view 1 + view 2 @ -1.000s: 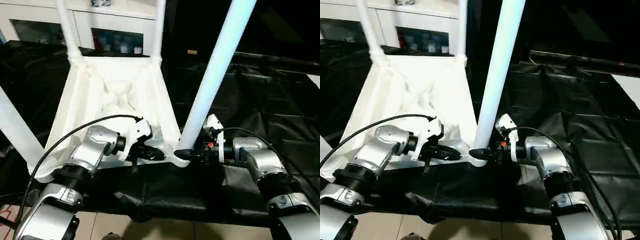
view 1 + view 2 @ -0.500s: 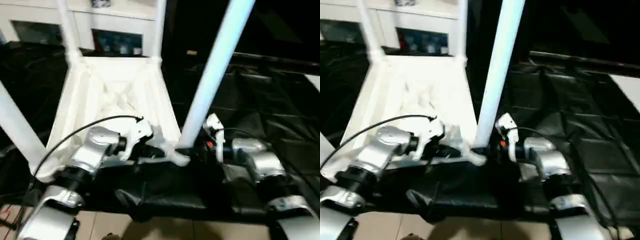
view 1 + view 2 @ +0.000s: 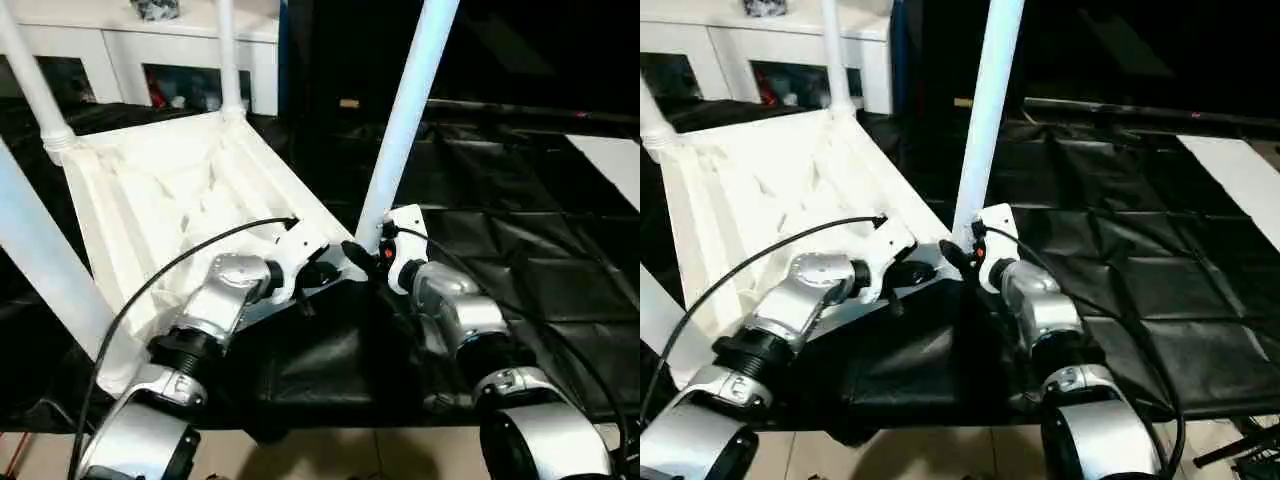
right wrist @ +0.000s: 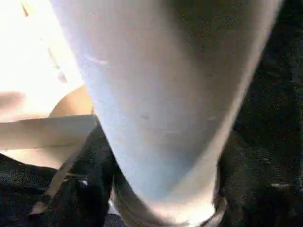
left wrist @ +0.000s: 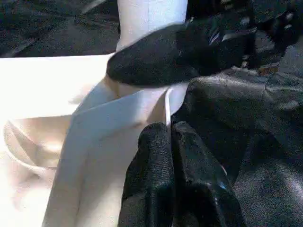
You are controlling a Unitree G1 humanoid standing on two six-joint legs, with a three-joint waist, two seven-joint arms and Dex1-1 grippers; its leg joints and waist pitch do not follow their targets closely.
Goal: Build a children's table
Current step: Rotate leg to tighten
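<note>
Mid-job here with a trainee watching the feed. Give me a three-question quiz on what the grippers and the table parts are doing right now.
1. True or false: the table top lies with its ribbed underside facing up.
2. Which gripper pinches the thin rim of the table top: A) left gripper, B) right gripper?
3. Fill in: the right gripper's fingers sit either side of the near-right ____, just above its corner socket.

Key:
1. True; the ribs show in the head views.
2. A; in the left wrist view its two fingers close on the rim's edge.
3. Leg; the right wrist view shows the white tube between the fingers.
</note>
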